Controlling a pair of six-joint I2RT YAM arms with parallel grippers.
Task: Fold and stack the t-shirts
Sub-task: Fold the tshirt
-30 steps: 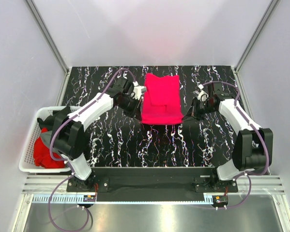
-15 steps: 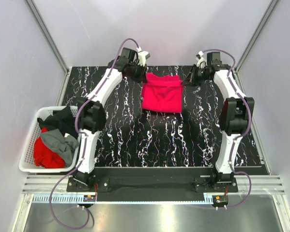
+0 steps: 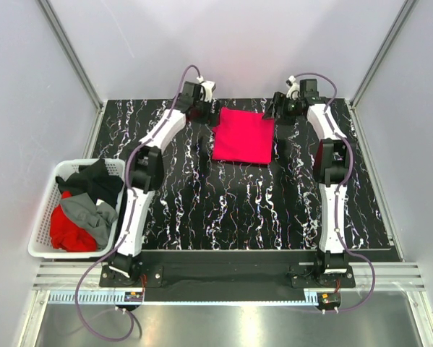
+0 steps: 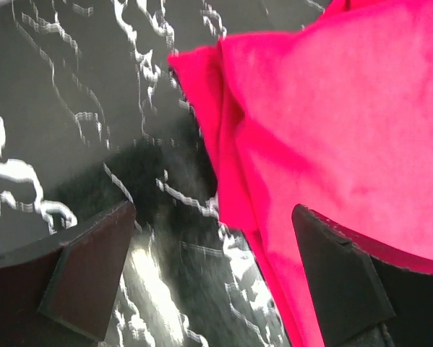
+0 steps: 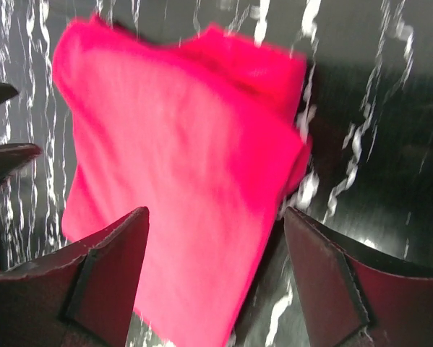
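Note:
A crimson-pink t-shirt (image 3: 243, 135) lies folded into a flat rectangle at the back middle of the table. My left gripper (image 3: 206, 110) hovers open at its far left corner. In the left wrist view the shirt (image 4: 332, 123) lies loose, partly under the right finger (image 4: 343, 282), and the gripper (image 4: 212, 246) holds nothing. My right gripper (image 3: 275, 110) stands open at the far right corner. It (image 5: 216, 246) hangs above the cloth (image 5: 187, 166) without gripping it. More t-shirts, black (image 3: 93, 181), grey (image 3: 86, 213) and red (image 3: 64, 233), are heaped in the basket.
The white lattice basket (image 3: 37, 230) stands off the table's left edge. Both arms stretch far out along the table's sides toward the back wall. The black marbled tabletop (image 3: 230, 210) lies between the arm bases and the shirt.
Both grippers carried the shirt's near edge up and over toward the back, folding it in half. They then opened and let the cloth go.

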